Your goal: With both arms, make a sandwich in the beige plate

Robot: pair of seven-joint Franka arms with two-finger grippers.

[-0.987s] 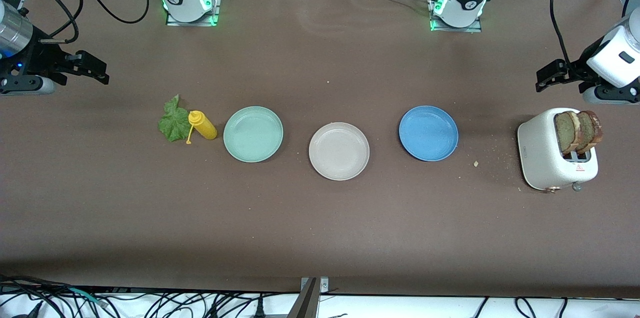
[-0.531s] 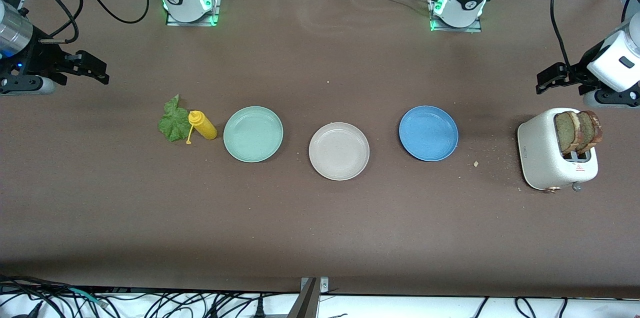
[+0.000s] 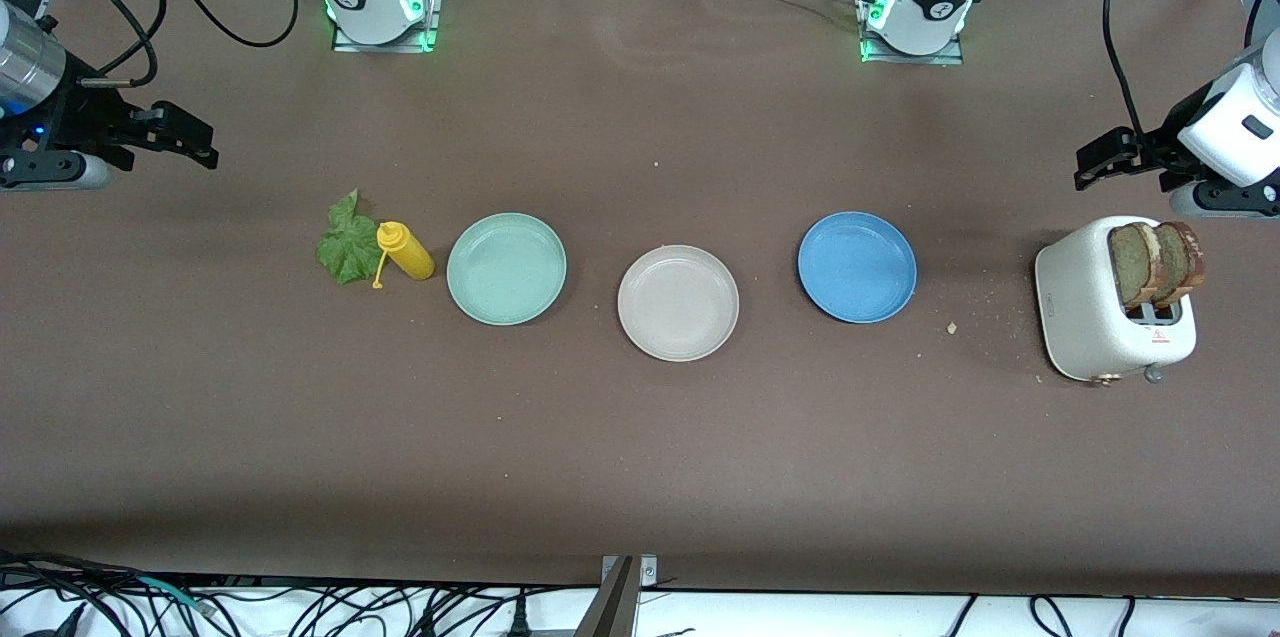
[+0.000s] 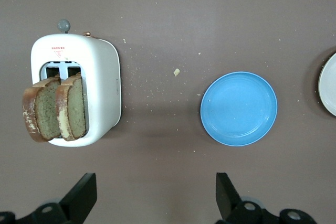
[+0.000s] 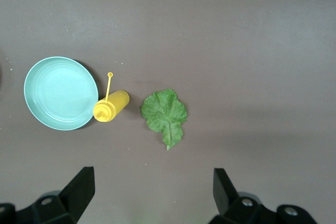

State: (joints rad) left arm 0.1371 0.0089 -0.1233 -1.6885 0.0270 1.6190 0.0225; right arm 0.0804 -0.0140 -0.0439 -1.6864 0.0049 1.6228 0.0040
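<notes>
Beige plate (image 3: 678, 303) bare at table centre, nothing built on it yet. Mint-green plate (image 3: 506, 268) at its nine o'clock in the front view, blue plate (image 3: 857, 267) at its three o'clock. Two bread slices (image 3: 1155, 264) standing up out of the white toaster (image 3: 1095, 317) at the left arm's end. Lettuce leaf (image 3: 347, 242) flat on the table at the right arm's end, just beside the yellow squeeze bottle (image 3: 405, 251).

Over the last second, only a slight drift of the left gripper (image 3: 1100, 160) toward the table's edge, at twelve o'clock of the toaster; probably lining up for the first slice. No item lifted, so all of the assembly remains.

Left gripper up in the air, fingers wide apart and empty, toaster and blue plate below its camera. Right gripper (image 3: 205, 145) waiting at ten o'clock of the lettuce, fingers likewise spread, holding nothing.
</notes>
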